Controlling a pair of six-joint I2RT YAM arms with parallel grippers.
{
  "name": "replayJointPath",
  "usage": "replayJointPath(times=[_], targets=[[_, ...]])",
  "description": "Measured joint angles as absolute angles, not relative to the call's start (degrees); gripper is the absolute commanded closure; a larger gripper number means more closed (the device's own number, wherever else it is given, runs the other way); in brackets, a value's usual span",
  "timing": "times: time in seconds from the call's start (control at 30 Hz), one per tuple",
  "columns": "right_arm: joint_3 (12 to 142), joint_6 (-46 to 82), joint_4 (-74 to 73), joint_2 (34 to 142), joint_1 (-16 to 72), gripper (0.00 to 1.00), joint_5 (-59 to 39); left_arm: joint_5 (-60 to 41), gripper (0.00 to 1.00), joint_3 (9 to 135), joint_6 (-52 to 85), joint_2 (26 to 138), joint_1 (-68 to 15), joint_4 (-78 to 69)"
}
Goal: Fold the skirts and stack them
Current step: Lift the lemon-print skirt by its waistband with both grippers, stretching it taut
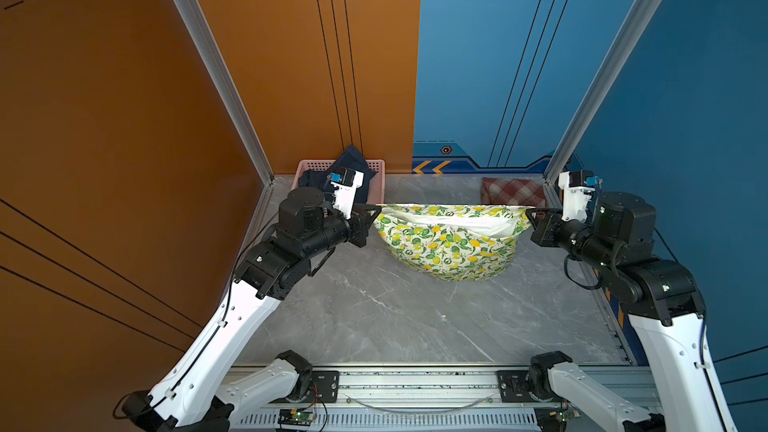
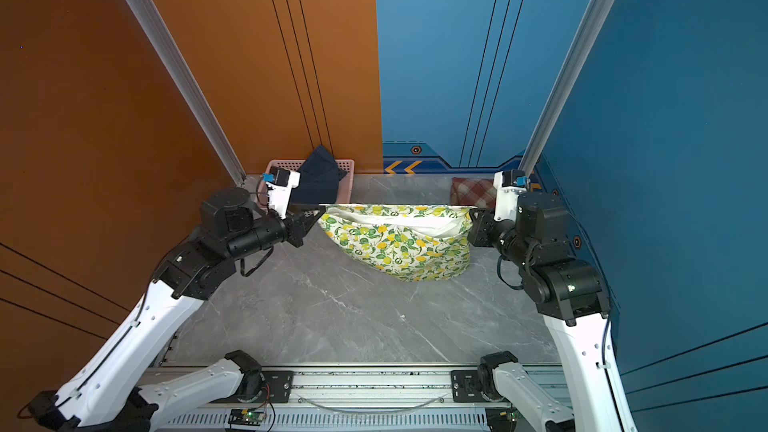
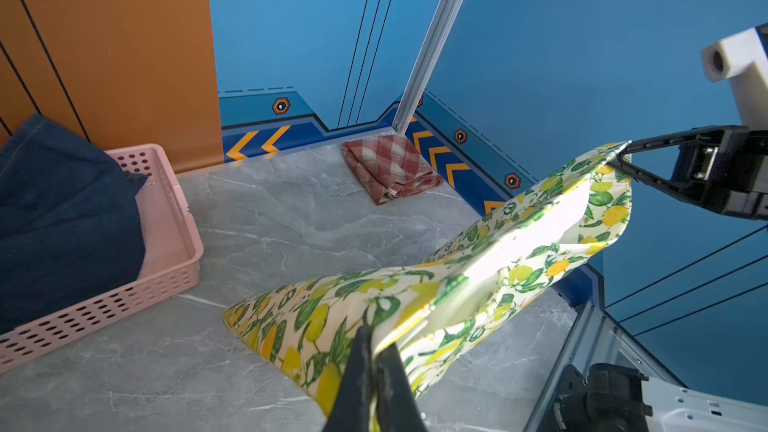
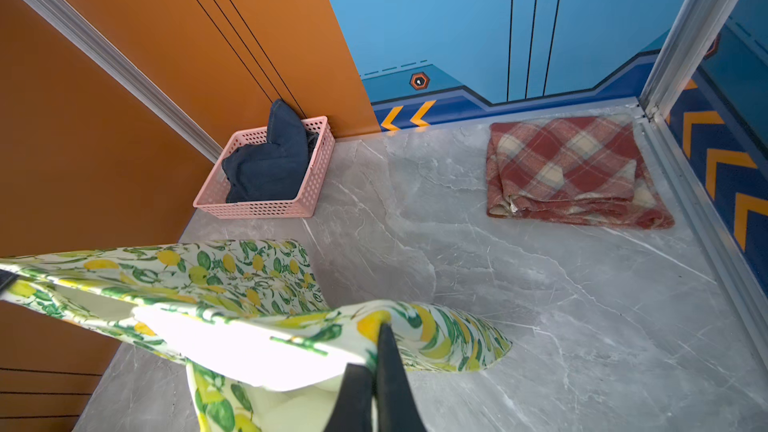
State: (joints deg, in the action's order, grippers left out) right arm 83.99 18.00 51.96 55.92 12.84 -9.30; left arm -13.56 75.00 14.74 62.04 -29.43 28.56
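Observation:
The lemon-print skirt point(image 1: 451, 243) point(image 2: 399, 243) hangs stretched between my two grippers above the table's far middle, its white lining showing at the top and its lower part clear of the table. My left gripper point(image 1: 377, 207) point(image 3: 376, 340) is shut on the skirt's left corner point(image 3: 374, 326). My right gripper point(image 1: 528, 211) point(image 4: 380, 336) is shut on its right corner point(image 4: 415, 326). The rust-red plaid skirt point(image 1: 513, 195) point(image 4: 569, 172) lies folded at the far right corner. The dark blue denim skirt point(image 1: 353, 168) point(image 4: 270, 160) sits crumpled in the pink basket point(image 1: 379, 176) point(image 4: 266, 207).
The pink basket stands at the far left corner against the orange wall point(image 1: 291, 56). Blue walls point(image 1: 706, 160) and metal frame posts point(image 1: 598, 89) close in the back and right. The grey marble table point(image 1: 395, 317) stretches toward the front rail point(image 1: 415, 380).

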Motion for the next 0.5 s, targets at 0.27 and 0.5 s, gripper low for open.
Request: replayJointPath(times=[0.27,0.5], targets=[[87.59,18.04,55.11,59.09,13.34,1.00,-9.26,-11.60,1.00,75.13,14.55,70.91,-32.58,34.96],[90.02,18.26,56.18,60.93,8.62,1.00,-8.10,-12.36,1.00,78.65,14.55,64.82,-34.35,35.42]])
